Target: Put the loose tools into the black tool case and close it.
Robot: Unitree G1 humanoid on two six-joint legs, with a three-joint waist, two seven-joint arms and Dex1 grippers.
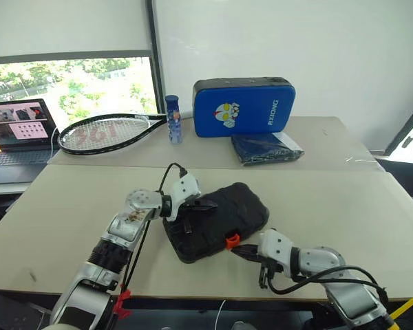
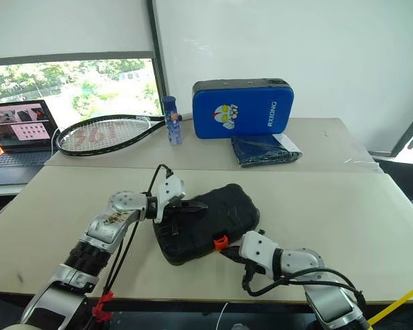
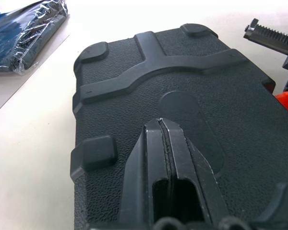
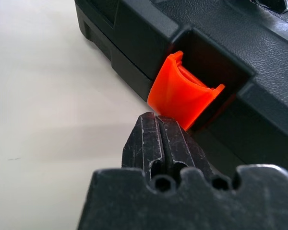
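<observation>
Your right gripper [image 4: 158, 125] had its two fingers pressed together, with nothing between them. The tips were touching the lower edge of the orange latch [image 4: 182, 96], or were just beside it. The latch sat in its notch on the near edge of the case [image 1: 217, 220] and stood tilted out from the wall, so I judge it was not yet snapped down.

Your left gripper [image 3: 164, 132] was also closed and empty. It lay flat on the lid of the case, near the left end, with the tips pointing right toward the middle of the lid. It looked like it was holding the lid down, but I could not tell how hard it pressed.

The case lay near the middle of the near table [image 1: 344, 206], with the lid down. Its long axis ran from near left to far right. I saw no loose tools on the table around it.

The coming move turns on the latch. It lay directly ahead of your right fingertips, slightly far and left from them. The right arm was clearly the nearer one. I think you needed a short push along this same line, toward the case wall, while the left gripper kept the lid from lifting. If the push went too low, the whole case could slide away from you.
</observation>
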